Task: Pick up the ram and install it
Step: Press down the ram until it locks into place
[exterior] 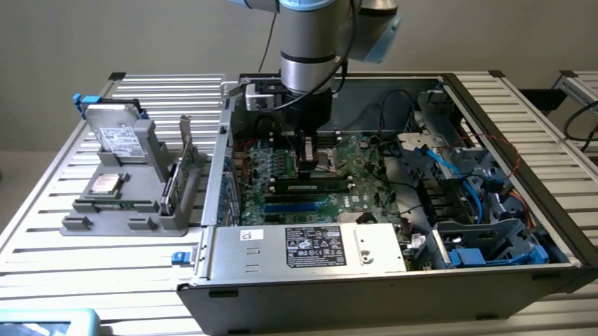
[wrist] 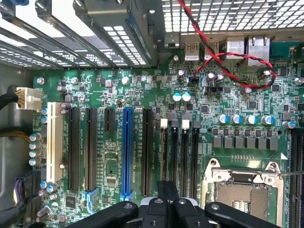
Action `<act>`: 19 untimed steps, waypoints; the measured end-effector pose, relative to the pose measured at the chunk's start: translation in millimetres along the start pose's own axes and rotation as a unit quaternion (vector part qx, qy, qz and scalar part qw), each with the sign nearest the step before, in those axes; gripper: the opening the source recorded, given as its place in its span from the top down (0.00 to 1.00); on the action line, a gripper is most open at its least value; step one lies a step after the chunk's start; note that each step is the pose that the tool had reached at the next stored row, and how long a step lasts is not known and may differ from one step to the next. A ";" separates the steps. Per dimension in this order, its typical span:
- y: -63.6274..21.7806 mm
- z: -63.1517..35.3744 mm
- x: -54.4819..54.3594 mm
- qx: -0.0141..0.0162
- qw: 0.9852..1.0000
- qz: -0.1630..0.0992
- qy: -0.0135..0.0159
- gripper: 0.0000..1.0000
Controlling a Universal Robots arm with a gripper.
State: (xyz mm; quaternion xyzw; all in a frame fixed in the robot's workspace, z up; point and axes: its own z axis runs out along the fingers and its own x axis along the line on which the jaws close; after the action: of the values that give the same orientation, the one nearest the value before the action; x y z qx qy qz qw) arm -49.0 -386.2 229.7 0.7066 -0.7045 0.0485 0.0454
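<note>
Green ram [exterior: 313, 187] lay along a motherboard [exterior: 366, 159] slot just beneath my jaws, which were closed together, so I judged a straight, even downward press would seat it best.

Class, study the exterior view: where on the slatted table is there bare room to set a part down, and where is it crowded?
Free: the slatted metal table in front of the grey parts holder, and the slats on the exterior view's right of the open computer case. Crowded: inside the case, around the gripper, among cables and boards.
</note>
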 end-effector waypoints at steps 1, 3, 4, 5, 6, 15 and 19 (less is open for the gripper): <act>0.1 0.2 1.0 0.000 1.000 0.000 0.000 0.89; 0.1 0.4 2.7 0.000 1.000 0.000 0.001 0.89; 0.0 0.6 2.7 0.000 1.000 0.000 0.001 0.89; 0.0 1.0 2.6 0.000 1.000 0.000 0.001 0.89; 0.0 1.1 2.4 0.000 1.000 0.000 0.001 0.89; 0.1 3.1 1.2 0.000 1.000 0.000 0.003 0.89; 0.2 4.9 1.0 0.000 1.000 0.000 0.004 0.89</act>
State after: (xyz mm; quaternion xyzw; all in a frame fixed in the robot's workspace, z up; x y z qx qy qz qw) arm -49.2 -387.9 225.0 0.7064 -0.7044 0.0511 0.0480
